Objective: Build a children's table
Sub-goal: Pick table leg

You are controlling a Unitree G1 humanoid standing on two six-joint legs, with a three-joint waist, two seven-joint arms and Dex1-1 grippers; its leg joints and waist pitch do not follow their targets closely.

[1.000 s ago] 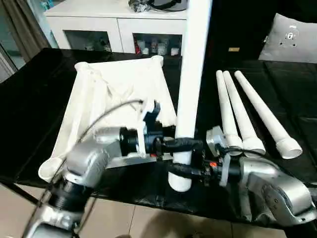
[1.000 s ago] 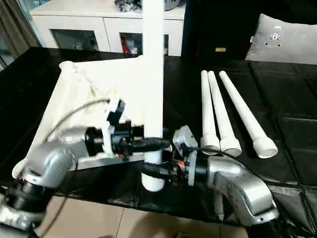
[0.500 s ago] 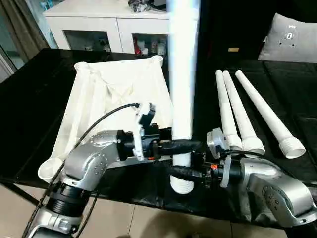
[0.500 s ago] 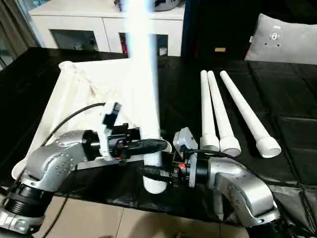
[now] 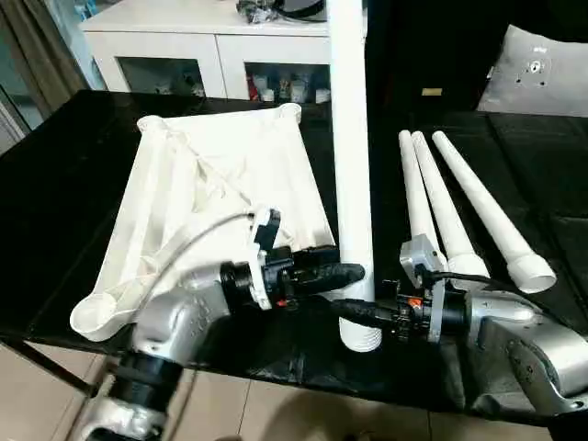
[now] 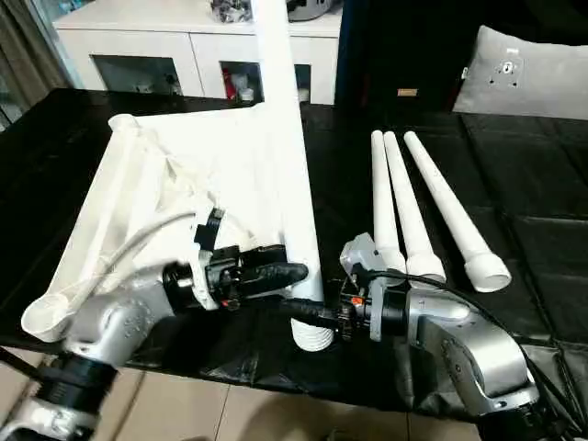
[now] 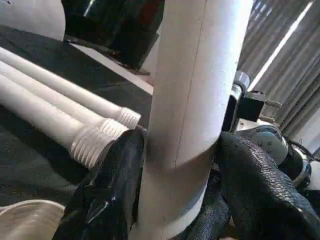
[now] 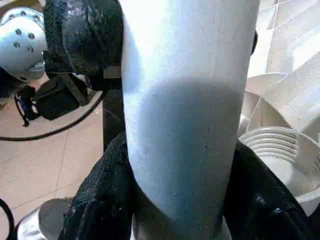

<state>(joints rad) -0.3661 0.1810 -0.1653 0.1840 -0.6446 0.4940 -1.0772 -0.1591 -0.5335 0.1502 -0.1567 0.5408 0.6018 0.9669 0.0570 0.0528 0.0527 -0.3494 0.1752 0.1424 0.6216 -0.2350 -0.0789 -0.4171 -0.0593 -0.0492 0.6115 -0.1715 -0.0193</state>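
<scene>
On the black table (image 5: 73, 165) the upturned tabletop (image 5: 220, 193) was seen legless, three legs (image 5: 441, 211) laid beside it, the fourth leg (image 5: 351, 165) clamped upright by left gripper (image 5: 344, 273) and right gripper (image 5: 354, 310), so hardly started.

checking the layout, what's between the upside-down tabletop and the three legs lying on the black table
The upright leg, gripped by the left hand and right hand, seen in the eye views.
</scene>
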